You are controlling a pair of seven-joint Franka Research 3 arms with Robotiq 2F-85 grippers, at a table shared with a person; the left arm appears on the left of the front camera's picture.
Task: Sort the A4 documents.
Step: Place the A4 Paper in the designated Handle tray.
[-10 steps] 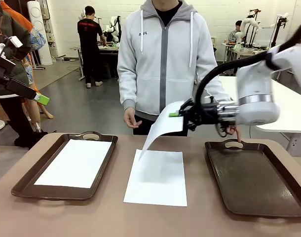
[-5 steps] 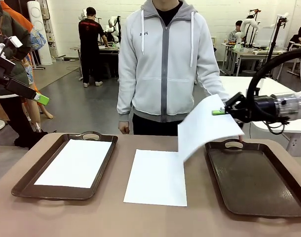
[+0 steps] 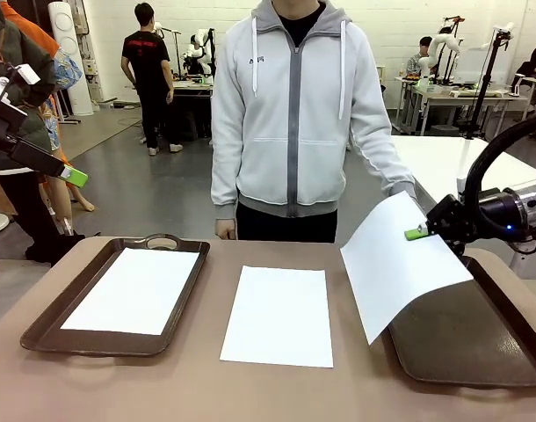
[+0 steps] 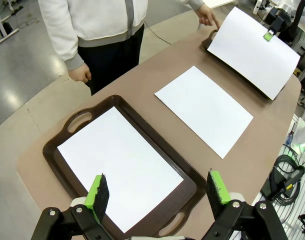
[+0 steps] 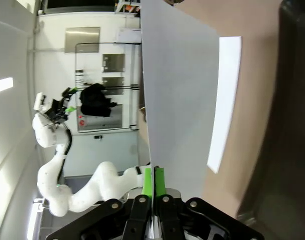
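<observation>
One A4 document [image 3: 401,264] hangs tilted over the right brown tray [image 3: 479,338], its top edge pinched in my right gripper [image 3: 423,232], which is shut on it. The right wrist view shows the fingers [image 5: 153,177] closed on that sheet [image 5: 177,90]. A second sheet [image 3: 281,315] lies flat on the table's middle. A third sheet [image 3: 136,290] lies inside the left brown tray [image 3: 39,330]. My left gripper [image 4: 160,186] is open and high above that tray [image 4: 57,150] and its sheet [image 4: 120,165], holding nothing.
A person in a grey hoodie stands at the far edge, one hand [image 3: 224,230] by the table and the other hand [image 4: 207,14] at the right tray's far handle. A white table [image 3: 461,167] stands beyond on the right.
My right gripper has carried the sheet from above the middle sheet rightward, over the right tray. The left arm has stayed still.
</observation>
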